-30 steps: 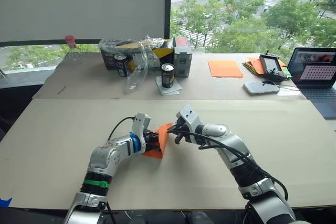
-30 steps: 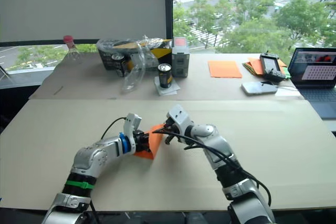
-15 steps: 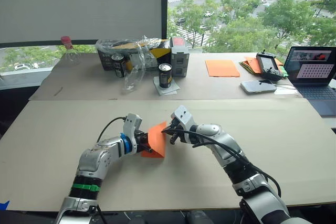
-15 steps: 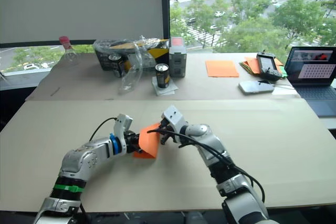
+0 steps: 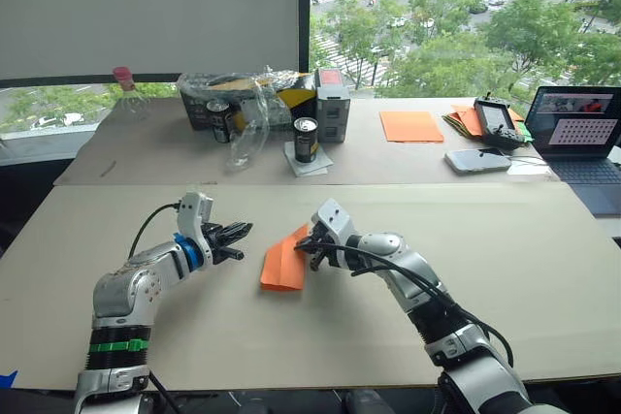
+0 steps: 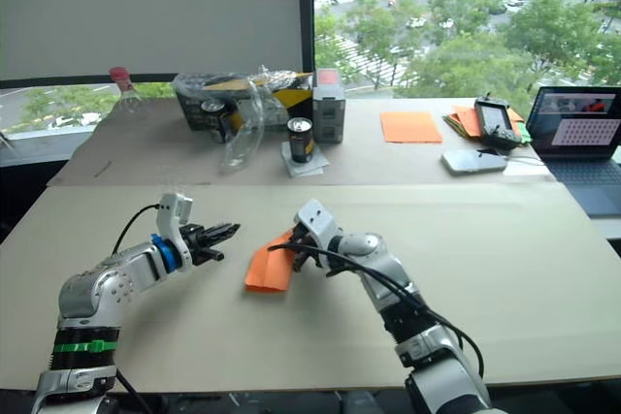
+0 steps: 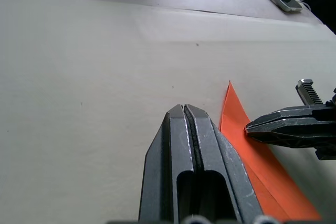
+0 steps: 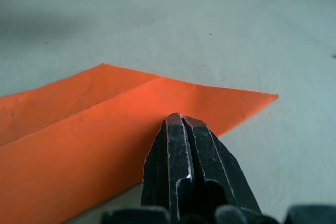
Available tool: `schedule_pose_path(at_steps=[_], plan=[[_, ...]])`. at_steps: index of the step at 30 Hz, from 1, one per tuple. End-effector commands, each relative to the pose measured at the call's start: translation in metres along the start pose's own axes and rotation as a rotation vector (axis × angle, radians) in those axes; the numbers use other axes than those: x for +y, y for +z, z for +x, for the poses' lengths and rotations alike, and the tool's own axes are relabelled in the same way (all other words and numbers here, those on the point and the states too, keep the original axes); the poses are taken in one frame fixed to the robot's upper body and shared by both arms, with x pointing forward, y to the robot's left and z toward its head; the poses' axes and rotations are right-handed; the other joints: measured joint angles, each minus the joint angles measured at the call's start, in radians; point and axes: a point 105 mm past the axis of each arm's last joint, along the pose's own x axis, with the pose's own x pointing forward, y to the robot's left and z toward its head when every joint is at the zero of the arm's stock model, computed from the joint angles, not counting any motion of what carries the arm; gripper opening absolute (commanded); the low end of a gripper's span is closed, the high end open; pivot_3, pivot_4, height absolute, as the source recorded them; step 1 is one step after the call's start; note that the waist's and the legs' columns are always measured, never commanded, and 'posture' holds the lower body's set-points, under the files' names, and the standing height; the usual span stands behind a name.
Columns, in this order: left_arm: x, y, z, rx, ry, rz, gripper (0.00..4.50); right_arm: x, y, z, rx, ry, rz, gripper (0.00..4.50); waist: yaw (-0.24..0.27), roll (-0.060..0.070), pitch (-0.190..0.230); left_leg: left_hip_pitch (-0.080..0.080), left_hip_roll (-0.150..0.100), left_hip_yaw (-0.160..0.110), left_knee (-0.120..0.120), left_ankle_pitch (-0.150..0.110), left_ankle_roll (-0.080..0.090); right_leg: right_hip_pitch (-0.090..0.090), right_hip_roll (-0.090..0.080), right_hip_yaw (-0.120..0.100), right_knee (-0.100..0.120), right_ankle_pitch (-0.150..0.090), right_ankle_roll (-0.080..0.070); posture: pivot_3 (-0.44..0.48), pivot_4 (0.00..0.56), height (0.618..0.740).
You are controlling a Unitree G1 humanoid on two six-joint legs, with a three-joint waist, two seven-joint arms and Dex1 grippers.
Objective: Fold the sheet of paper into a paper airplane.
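A: Largest first. What does the counter (image 5: 543, 269) carry?

B: A wide beige surface. Along its far side, by the window: a laptop (image 5: 580, 133) at the right edge, a dark basket (image 5: 247, 99) of packaged goods, a smooth orange sheet (image 5: 414, 126), a phone (image 5: 477, 160), two cans (image 5: 307, 139) and a clear bottle with a pink cap (image 5: 127, 92).

A: And the task item?

B: The paper airplane (image 5: 286, 259) lies flat near the counter's middle, between the two arms. It is a narrow orange wedge with a lengthwise crease; the right wrist view shows a layered flap along it.

A: Right gripper?

B: The right gripper (image 5: 308, 248) sits at the wedge's right edge. In the right wrist view its fingers (image 8: 181, 153) are pressed together, tips down on the orange paper, with no paper between them that can be seen.

A: Left gripper?

B: The left gripper (image 5: 236, 233) hangs to the left of the airplane, apart from it, pointing toward it. The left wrist view shows its fingers (image 7: 189, 150) closed flush on nothing, with the wedge's pointed corner just beyond the tips.
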Motion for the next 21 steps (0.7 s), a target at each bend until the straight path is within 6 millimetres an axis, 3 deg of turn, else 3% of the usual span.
schedule_pose_path(at_steps=[1, 6, 15, 21], plan=[[-0.024, 0.007, 0.007, 0.001, -0.093, 0.071, 0.03, 0.011, -0.016, 0.0, 0.045, 0.031, 0.018, 0.0, 0.0, 0.0, 0.0, 0.0, 0.0, 0.0, 0.0, 0.0, 0.0, 0.0, 0.0, 0.0, 0.0, 0.0, 0.0, 0.0, 0.15, 0.73], [-0.039, -0.013, 0.024, 0.086, -0.13, 0.146, 0.03, 0.011, -0.021, -0.004, 0.053, 0.014, 0.025, 0.0, 0.002, 0.0, 0.0, 0.001, 0.0, 0.0, 0.0, 0.0, 0.0, 0.001, 0.0, 0.0, 0.0, 0.0, 0.0, 0.0, 0.15, 0.73], [-0.049, -0.058, 0.037, 0.253, -0.161, 0.302, 0.03, 0.012, -0.02, -0.013, 0.017, -0.019, 0.035, 0.0, 0.007, 0.0, 0.0, 0.0, 0.0, 0.0, 0.0, 0.0, 0.0, 0.001, 0.0, 0.0, 0.0, 0.0, 0.0, 0.0, 0.15, 0.73], [-0.045, -0.063, 0.038, 0.272, -0.152, 0.338, 0.03, 0.002, -0.015, -0.012, -0.045, -0.063, 0.001, 0.0, 0.01, 0.0, 0.0, 0.002, 0.0, 0.0, 0.0, 0.0, 0.0, 0.002, 0.0, 0.0, 0.0, 0.0, 0.0, 0.0, 0.15, 0.73]])
